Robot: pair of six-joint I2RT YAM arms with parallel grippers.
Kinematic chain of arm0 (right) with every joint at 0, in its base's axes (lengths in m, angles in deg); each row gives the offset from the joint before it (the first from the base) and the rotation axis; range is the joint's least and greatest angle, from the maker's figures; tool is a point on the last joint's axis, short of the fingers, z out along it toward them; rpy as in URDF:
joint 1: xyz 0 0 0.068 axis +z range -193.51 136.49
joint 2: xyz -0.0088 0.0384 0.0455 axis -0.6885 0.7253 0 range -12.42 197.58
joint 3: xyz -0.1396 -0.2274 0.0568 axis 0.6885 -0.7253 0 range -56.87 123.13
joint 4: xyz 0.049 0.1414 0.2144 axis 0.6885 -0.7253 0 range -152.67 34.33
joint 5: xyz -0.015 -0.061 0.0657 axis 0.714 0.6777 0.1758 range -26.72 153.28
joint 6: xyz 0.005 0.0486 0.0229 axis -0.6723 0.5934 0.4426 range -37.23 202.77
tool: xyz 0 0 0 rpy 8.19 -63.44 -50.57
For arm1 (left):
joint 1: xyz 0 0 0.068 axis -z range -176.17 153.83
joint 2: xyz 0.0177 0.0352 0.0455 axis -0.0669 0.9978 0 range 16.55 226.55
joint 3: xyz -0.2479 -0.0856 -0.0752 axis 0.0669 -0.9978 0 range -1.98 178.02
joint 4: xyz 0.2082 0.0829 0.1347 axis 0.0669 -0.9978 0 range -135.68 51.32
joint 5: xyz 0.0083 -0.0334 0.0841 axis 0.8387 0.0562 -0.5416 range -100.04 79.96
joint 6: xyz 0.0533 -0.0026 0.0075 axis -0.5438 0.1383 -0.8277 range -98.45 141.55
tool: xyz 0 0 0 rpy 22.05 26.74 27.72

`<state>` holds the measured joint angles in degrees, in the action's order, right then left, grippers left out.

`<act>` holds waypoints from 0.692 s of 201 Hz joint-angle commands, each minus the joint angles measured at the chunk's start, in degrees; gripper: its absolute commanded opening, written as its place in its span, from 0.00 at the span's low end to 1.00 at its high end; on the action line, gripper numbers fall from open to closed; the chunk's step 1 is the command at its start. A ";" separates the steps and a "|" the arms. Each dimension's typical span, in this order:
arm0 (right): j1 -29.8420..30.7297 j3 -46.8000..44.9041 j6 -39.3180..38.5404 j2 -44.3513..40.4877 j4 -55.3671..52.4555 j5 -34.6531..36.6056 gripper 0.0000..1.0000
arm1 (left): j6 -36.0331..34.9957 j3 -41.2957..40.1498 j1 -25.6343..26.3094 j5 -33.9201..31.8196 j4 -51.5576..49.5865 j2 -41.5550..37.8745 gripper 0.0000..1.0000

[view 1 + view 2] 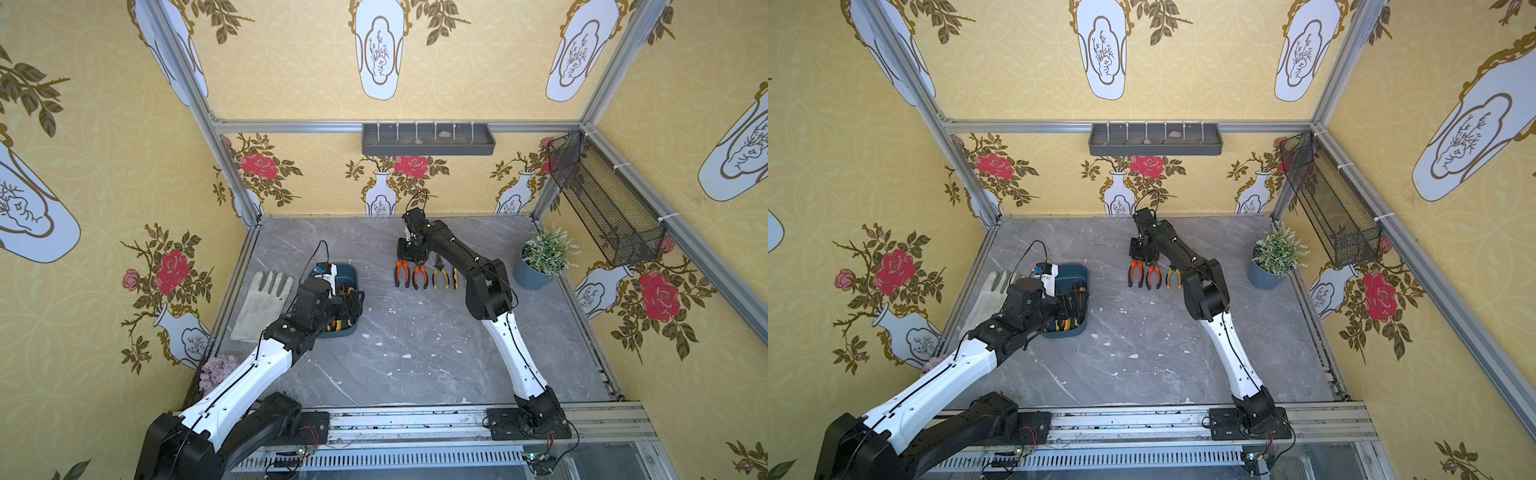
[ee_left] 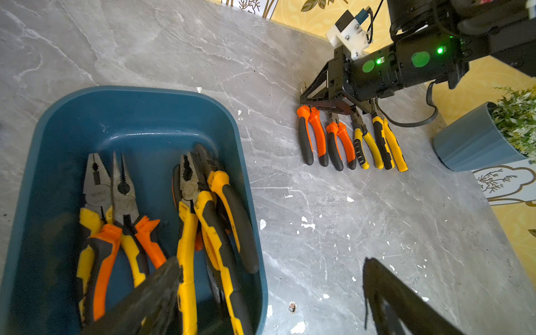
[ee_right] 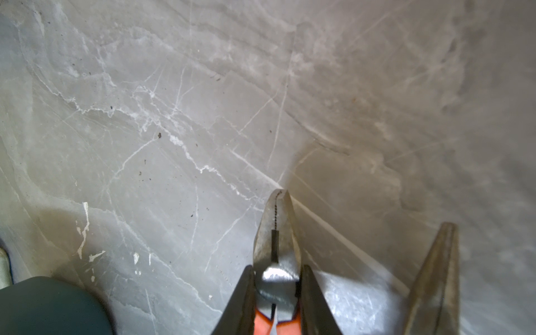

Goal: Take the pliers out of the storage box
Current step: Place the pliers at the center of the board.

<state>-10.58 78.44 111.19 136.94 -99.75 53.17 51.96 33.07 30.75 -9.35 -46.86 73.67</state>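
scene: you are looking down on a grey marbled table [image 1: 415,353] with both arms reaching in over it.
storage box: the teal storage box [image 1: 348,273] is sitting on the table on your left arm's side, just beside a pale work glove [image 1: 266,299]. its floor is showing in the left wrist view [image 2: 130,121], and one corner is showing in the right wrist view [image 3: 49,307].
boxed pliers: the boxed pliers [image 2: 188,203] are lying heaped on the box floor, yellow-and-black and orange-and-black handles crossing. the left arm is hiding most of them in both top views, so you are not getting a sure count.
row of pliers: the row of pliers [image 2: 394,150] is lying on the bare table, well apart from the box. four are lying side by side, two orange-handled nearer the box and two yellow-handled nearer the potted plant [image 1: 544,253].
left gripper: your left gripper [image 2: 269,261] is hanging over the box with its jaws spread wide, holding nothing. one finger is showing above the box and one above the table beside it.
right gripper: your right gripper [image 2: 336,108] is pinching the held pliers [image 3: 275,246], an orange-handled pair in the row, at the pivot just behind the metal nose.
contact: the held pliers are touching the table.
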 commanded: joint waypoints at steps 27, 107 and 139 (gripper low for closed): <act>0.38 -2.67 -0.31 -0.73 1.95 0.28 0.16 | -0.53 -0.16 -0.08 0.77 1.73 0.53 0.99; 0.73 -4.92 -0.26 -2.31 2.52 0.88 0.15 | -0.44 0.02 -0.08 0.98 1.84 0.62 0.99; 0.99 -5.22 -0.21 -2.73 2.23 1.12 0.14 | -0.35 0.02 -0.11 1.11 1.81 0.32 0.99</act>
<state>-9.99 73.74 111.15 134.93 -95.75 54.31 51.99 33.07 30.73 -8.52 -46.45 74.04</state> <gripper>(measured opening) 0.238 0.991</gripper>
